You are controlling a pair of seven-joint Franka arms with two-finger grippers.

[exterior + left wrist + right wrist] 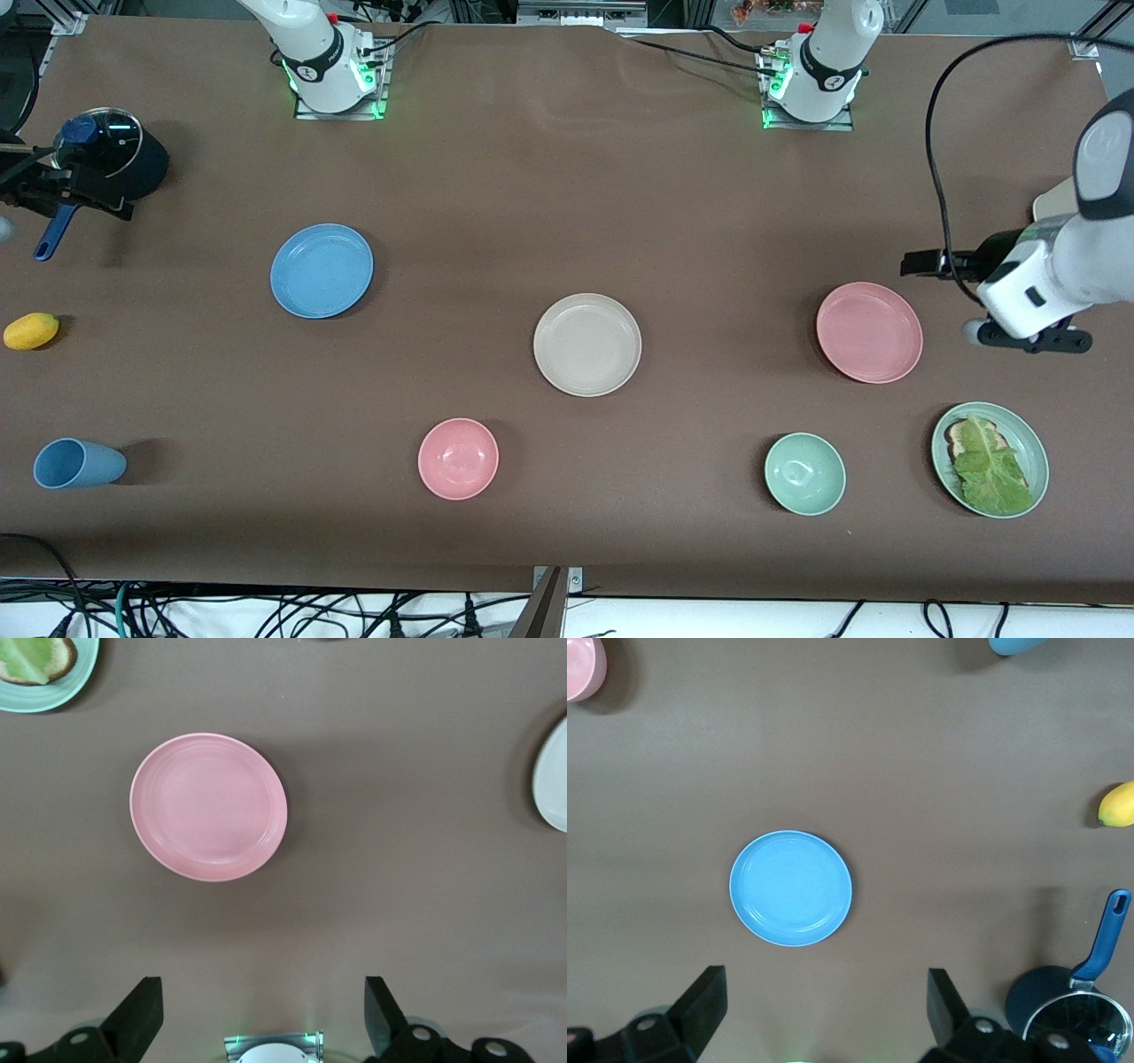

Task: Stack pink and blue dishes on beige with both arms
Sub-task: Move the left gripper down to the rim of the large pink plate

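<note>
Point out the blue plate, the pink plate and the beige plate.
blue plate [321,270], front view, middle of its flat base.
pink plate [869,332], front view, middle of its flat base.
beige plate [586,344], front view, middle of its flat base.

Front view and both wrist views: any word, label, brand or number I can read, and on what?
None can be read.
Right arm's base joint: small dark round mark, too small to read.
Left arm's base joint: same mark, too small.
Pink plate, blue plate, beige plate: plain, unmarked.
</note>
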